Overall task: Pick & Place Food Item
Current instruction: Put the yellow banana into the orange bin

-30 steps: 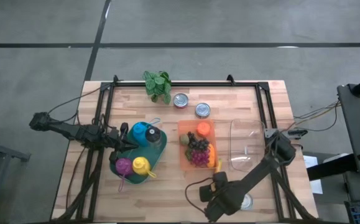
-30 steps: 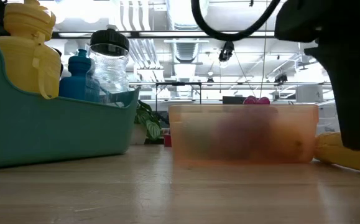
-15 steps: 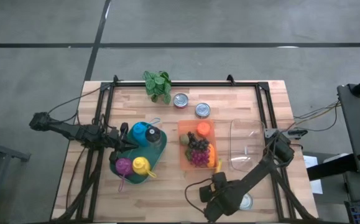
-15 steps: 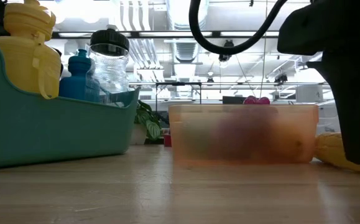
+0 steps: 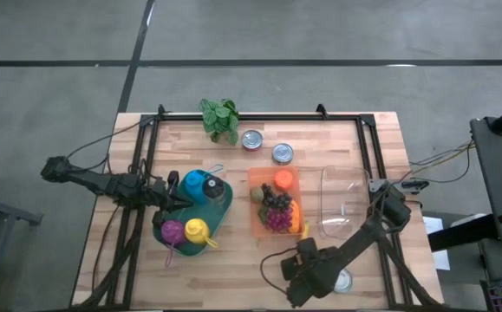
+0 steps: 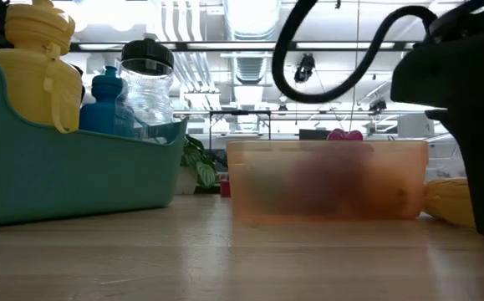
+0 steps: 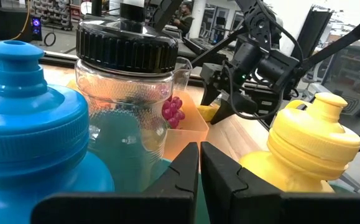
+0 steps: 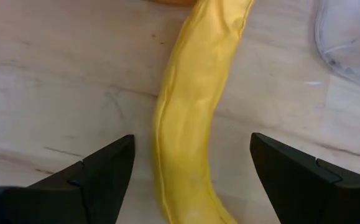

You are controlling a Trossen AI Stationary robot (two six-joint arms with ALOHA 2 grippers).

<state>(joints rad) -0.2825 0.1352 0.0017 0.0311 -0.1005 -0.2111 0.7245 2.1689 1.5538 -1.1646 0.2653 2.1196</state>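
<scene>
Teal tub (image 5: 159, 227) at nine o'clock carries blue, clear, yellow and magenta bottles, with the left gripper (image 7: 199, 163) pressed together just above them. The orange bin (image 5: 275, 204) at centre holds grapes (image 5: 274, 201) and other fruit; a clear container (image 5: 341, 201) lies at three o'clock. Right gripper (image 8: 189, 174) hangs spread wide astride the banana (image 8: 192, 118), which lies on the table at the bin's five o'clock corner.

yellow banana (image 8: 192, 118) on pale wood table (image 8: 55, 74). teal bin (image 6: 66, 180) at the low view's left holds a yellow bottle (image 6: 37, 63), a blue bottle (image 7: 30, 137) and a clear jar with a black lid (image 7: 127, 46). translucent orange tray (image 6: 325, 180) at centre; purple grapes (image 5: 275, 208) inside.
</scene>
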